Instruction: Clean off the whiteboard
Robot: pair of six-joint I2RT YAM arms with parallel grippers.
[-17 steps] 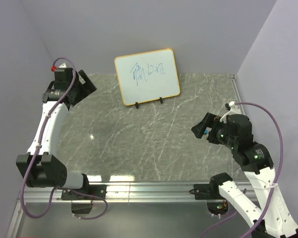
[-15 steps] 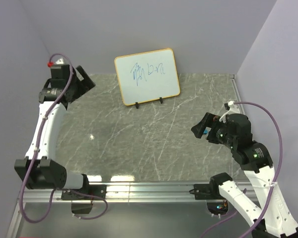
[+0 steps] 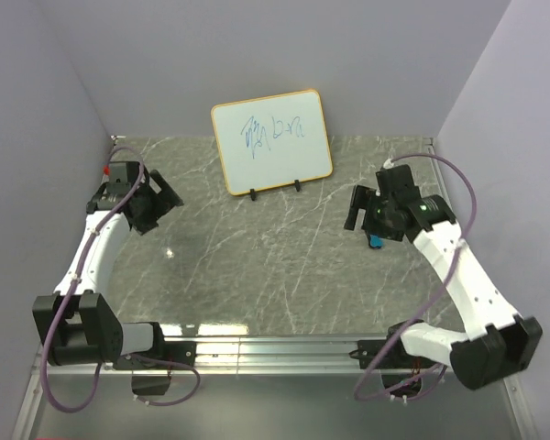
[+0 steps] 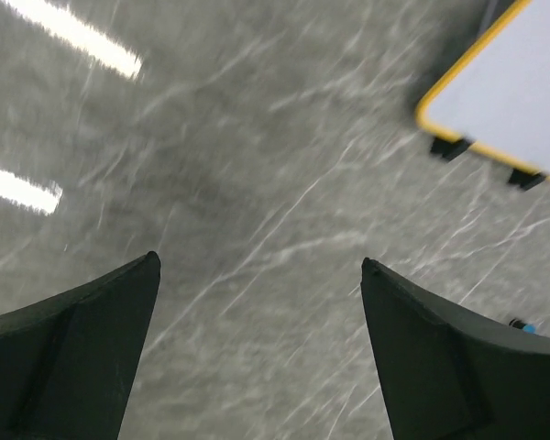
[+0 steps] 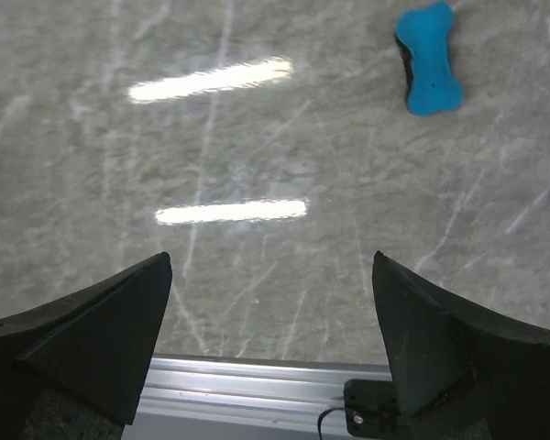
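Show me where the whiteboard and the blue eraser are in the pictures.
whiteboard [image 3: 273, 148]: top external view, centre of its white face.
blue eraser [image 5: 429, 62]: right wrist view, middle of its body.

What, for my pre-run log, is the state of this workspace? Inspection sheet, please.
Surface: grey marbled table, streaks of light glare.
Job's things: whiteboard upright at the back, blue scribble not erased; blue eraser lying flat near the right gripper, not held.
Clutter: nothing seen.
Grippers: left gripper and right gripper both open, empty, above the table.
Cables: purple cables looped along each arm.
Surroundings: lilac walls on three sides; metal rail at the near edge.
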